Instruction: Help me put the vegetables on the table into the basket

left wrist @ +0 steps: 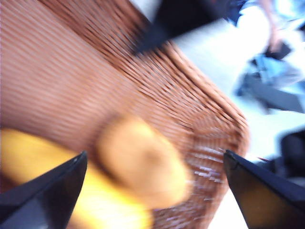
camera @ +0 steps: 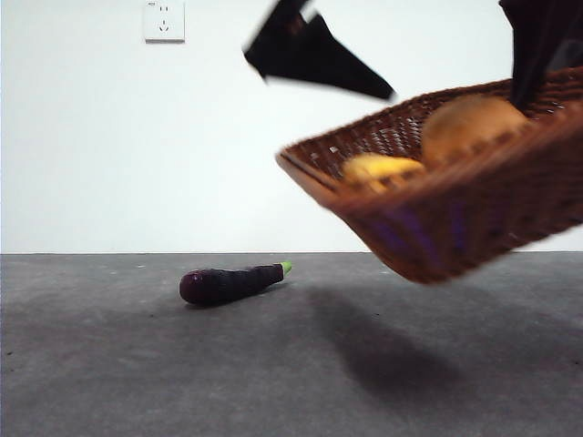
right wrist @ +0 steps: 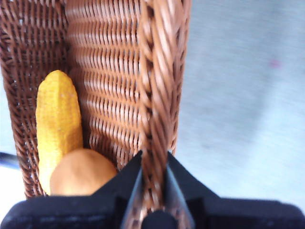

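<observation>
The wicker basket (camera: 455, 228) hangs tilted above the table (camera: 137, 364), its low end toward the eggplant. My right gripper (right wrist: 154, 164) is shut on its braided rim (right wrist: 159, 71) and shows at the top right of the front view (camera: 533, 55). The tan potato (camera: 469, 123) and the yellow knobbly piece (camera: 378, 168) lie inside the basket. They also show in the right wrist view, potato (right wrist: 81, 179) and yellow piece (right wrist: 57, 114). My left gripper (camera: 319, 50) hovers open over the basket (left wrist: 57, 71), above the potato (left wrist: 143, 162). The purple eggplant (camera: 228, 283) lies on the table.
A white wall with a power socket (camera: 164, 20) stands behind the table. The basket casts a shadow (camera: 392, 355) on the table to the right of the eggplant.
</observation>
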